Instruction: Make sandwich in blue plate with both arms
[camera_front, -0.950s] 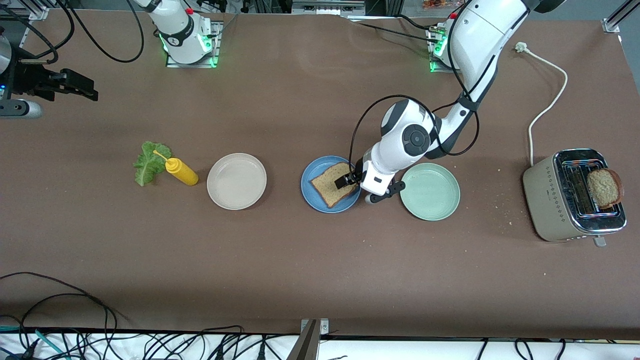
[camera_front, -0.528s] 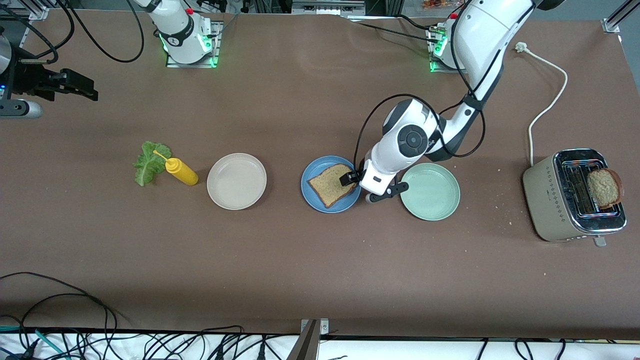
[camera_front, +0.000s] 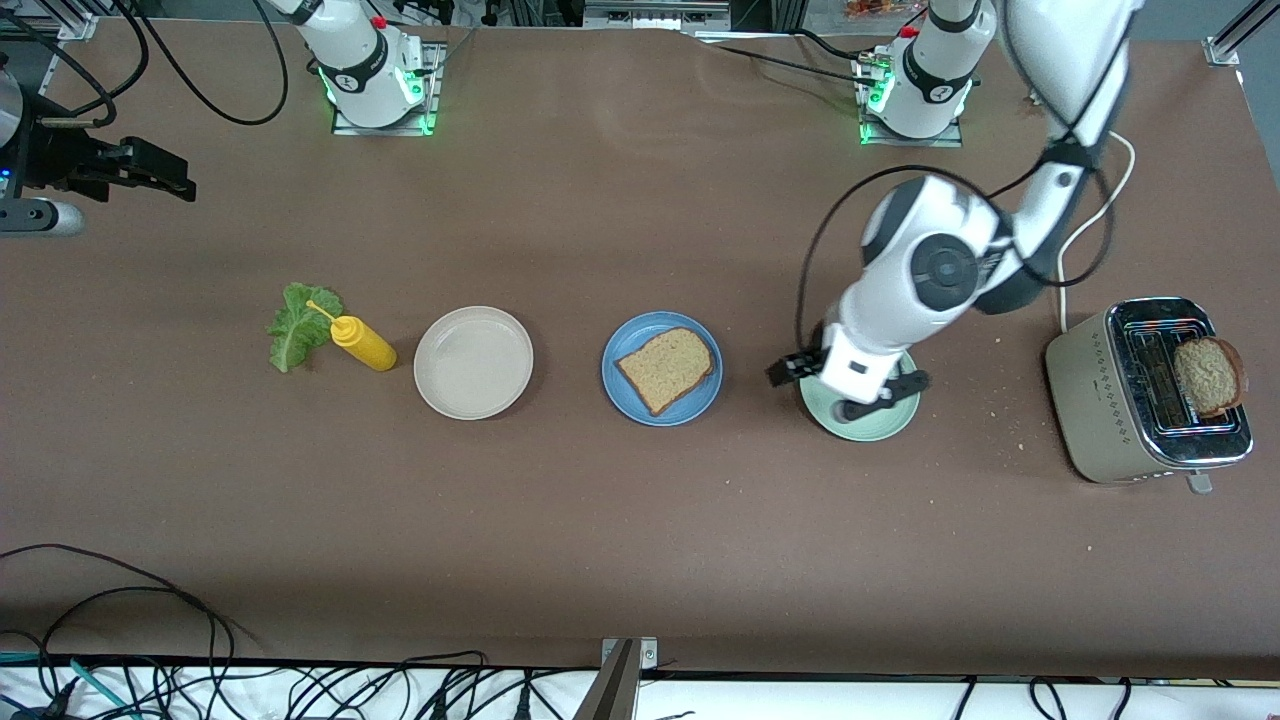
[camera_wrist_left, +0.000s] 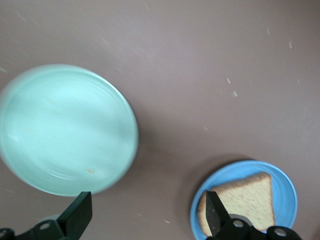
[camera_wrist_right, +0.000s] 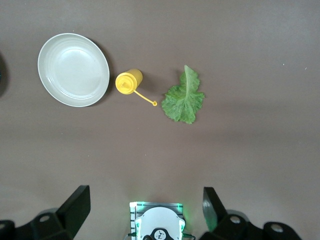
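Front view, swept from the right arm's end of the table (camera_front: 600, 560) to the left arm's end.

Right pincer (camera_front: 150, 172): up at the edge of the view, about 10 o'clock from the lettuce; that arm waits. Its wrist view shows two fingers (camera_wrist_right: 75, 205) standing wide apart, nothing between them.

Lettuce leaf (camera_front: 295, 325): one, flat on the table. Yellow squeeze bottle (camera_front: 362, 343): one, lying just beside the leaf at its 4 o'clock, its nozzle touching or overlapping the leaf edge.

Plates: three, in a row. Beige plate (camera_front: 473, 361), bare. Blue plate (camera_front: 662, 368), mid-table, carrying one bread slice (camera_front: 668, 368) lying flat, no lettuce on it. Pale green plate (camera_front: 860, 400), partly covered by the left arm.

Bread slices: two in all. The second slice (camera_front: 1208, 375) stands up out of a slot of the toaster (camera_front: 1110, 395), one toaster, at the left arm's end of the table, 3 o'clock from the green plate. A white cord (camera_front: 1095, 210) runs from the toaster toward 12 o'clock to a plug lying on the table.

Left pincer (camera_front: 795, 368): over the table between the blue and green plates, at the green plate's 9 o'clock rim. Fingers (camera_wrist_left: 80, 215) spread wide, holding nothing; its wrist view shows both of those plates below.

Arms: two. Crumbs are scattered on the table near the toaster.
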